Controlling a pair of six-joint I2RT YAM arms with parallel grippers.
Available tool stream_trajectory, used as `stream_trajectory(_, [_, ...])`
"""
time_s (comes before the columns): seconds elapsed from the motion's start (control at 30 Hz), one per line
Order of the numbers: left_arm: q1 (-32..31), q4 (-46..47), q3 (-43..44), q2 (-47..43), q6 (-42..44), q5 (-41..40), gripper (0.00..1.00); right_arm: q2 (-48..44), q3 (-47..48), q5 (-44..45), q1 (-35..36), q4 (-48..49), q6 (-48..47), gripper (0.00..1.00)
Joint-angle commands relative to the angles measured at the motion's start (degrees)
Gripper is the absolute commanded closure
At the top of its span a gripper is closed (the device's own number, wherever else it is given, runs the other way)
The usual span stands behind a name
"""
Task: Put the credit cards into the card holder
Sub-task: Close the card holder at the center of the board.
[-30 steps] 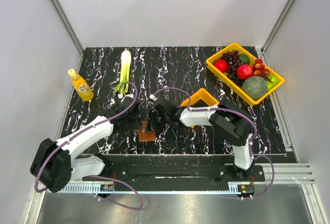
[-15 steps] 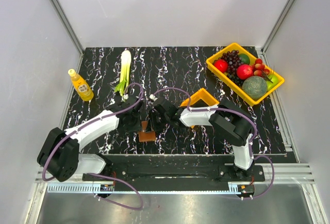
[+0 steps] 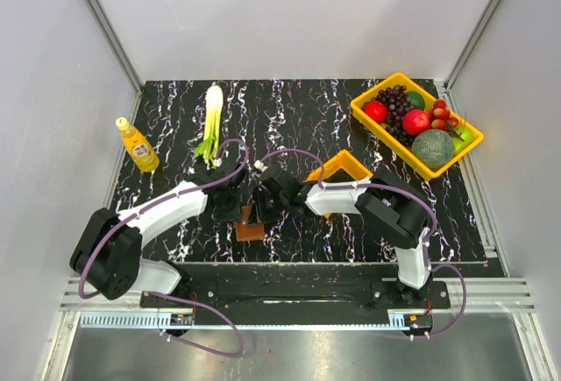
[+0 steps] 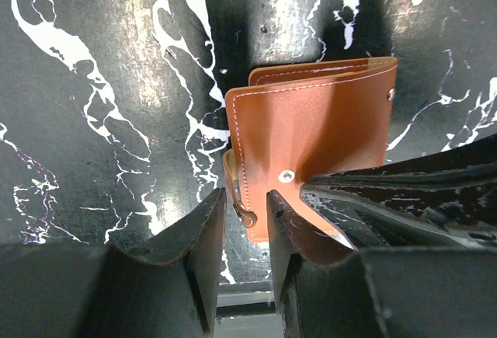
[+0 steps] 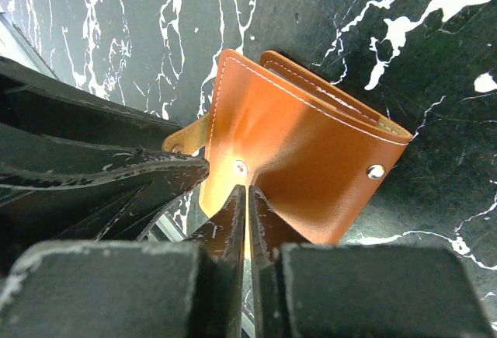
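Note:
The card holder (image 3: 250, 229) is a brown leather wallet that lies near the table's front edge, with its top flap raised. My right gripper (image 5: 248, 191) is shut on the lower edge of that flap, beside a snap stud, and holds the card holder (image 5: 311, 148) open. My left gripper (image 4: 246, 202) stands open at a narrow gap. The wallet's small strap tab (image 4: 235, 196) and left edge sit between its fingers without being pinched. Both grippers meet over the wallet in the top view, left gripper (image 3: 233, 205) and right gripper (image 3: 259, 211). The credit cards are out of view.
A small orange bin (image 3: 344, 165) sits just behind the right arm. At the back right is a yellow tray (image 3: 375, 88) of fruit. A leek (image 3: 211, 116) and a yellow bottle (image 3: 138, 145) are at the back left. The table's front edge runs just below the wallet.
My left arm has swung right and forward onto the wallet, and its jaws have narrowed around the strap tab. The right gripper has kept its hold without moving.

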Motion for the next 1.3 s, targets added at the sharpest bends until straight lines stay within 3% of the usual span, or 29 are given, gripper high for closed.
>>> stream_trajectory(0.0, [-0.1,-0.3,2.1,1.2,0.5,-1.0,0.69,1.2,0.7,1.7,0.6,-1.6,-1.3,0.91])
stream_trajectory(0.23, [-0.1,-0.7,2.4,0.8,0.5,-1.3,0.72,1.5,0.7,1.5,0.6,-1.5,-1.5,0.91])
stream_trajectory(0.37, [-0.1,-0.9,2.6,0.4,0.5,-1.2,0.79,1.6,0.8,1.4,0.6,-1.5,-1.6,0.91])
stream_trajectory(0.73, [-0.1,-1.7,2.6,-1.7,0.1,-1.9,0.83,1.9,1.0,1.1,0.6,-1.5,-1.6,0.91])
stream_trajectory(1.27, [-0.1,-0.8,1.7,-3.5,-0.1,-1.9,0.79,2.4,1.4,0.5,0.6,-1.6,-1.6,0.91])
